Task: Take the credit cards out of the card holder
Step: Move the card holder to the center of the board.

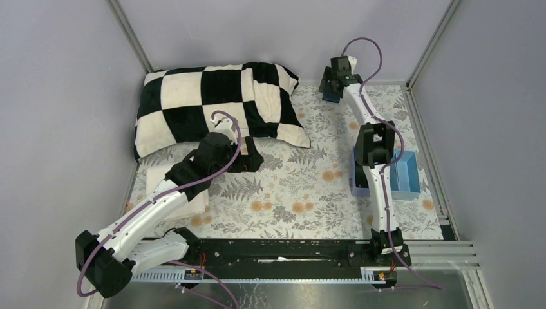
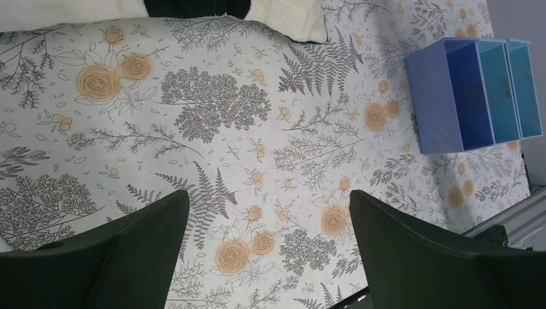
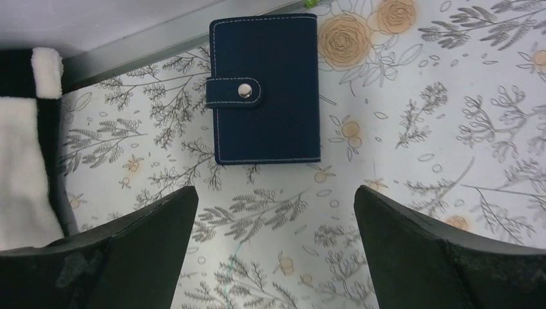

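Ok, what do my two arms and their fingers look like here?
Both match: the left arm and right arm have white tubular links, chunky black joints and a purple cable looped along each. The fingers are broad, dark, matte wedges with no visible markings.

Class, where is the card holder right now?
Right wrist view: the card holder lies closed on the cloth by the far edge, right of the pillow.

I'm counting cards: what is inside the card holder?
Nothing inside shows: the card holder lies closed on the floral cloth, its tab snapped shut. Any cards are hidden.
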Motion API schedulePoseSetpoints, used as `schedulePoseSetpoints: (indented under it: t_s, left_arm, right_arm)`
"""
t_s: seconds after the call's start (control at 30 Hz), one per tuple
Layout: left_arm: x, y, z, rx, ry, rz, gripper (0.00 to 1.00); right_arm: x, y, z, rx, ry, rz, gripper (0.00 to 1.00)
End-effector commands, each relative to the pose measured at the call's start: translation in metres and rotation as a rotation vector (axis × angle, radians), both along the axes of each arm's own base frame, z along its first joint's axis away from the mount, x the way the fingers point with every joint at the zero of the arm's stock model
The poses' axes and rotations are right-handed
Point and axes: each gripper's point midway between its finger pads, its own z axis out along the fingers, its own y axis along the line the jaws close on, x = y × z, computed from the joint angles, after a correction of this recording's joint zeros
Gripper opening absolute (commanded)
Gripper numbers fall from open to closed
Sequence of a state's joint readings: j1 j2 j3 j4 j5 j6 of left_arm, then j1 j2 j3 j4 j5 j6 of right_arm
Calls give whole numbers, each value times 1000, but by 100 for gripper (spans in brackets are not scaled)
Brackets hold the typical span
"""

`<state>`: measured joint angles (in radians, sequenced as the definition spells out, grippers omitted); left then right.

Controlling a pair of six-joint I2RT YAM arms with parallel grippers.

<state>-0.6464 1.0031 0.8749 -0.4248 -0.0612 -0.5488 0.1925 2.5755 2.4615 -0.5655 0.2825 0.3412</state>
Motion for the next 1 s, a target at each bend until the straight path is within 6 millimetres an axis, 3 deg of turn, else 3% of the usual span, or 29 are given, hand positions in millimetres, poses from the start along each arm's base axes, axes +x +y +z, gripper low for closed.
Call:
schedulePoseSetpoints:
  t_s: [0.0, 0.27, 0.47, 0.83, 0.97]
  left_arm:
    - [7, 4, 15, 4, -52, 25, 99]
    - [8, 12, 13, 39, -61, 49, 99]
    - [11, 12, 9, 64, -50, 44, 99]
    - [16, 12, 4, 96, -46, 50, 99]
    - [16, 12, 3, 99, -42, 48, 99]
  right_arm:
    - [27, 9, 6, 21, -105, 7, 100]
    - [43, 3, -7, 58, -143, -30, 100]
    - [43, -5, -30, 117, -114, -82, 100]
    - [48, -16, -52, 233, -100, -131, 100]
    - [49, -12, -60, 265, -92, -131, 93]
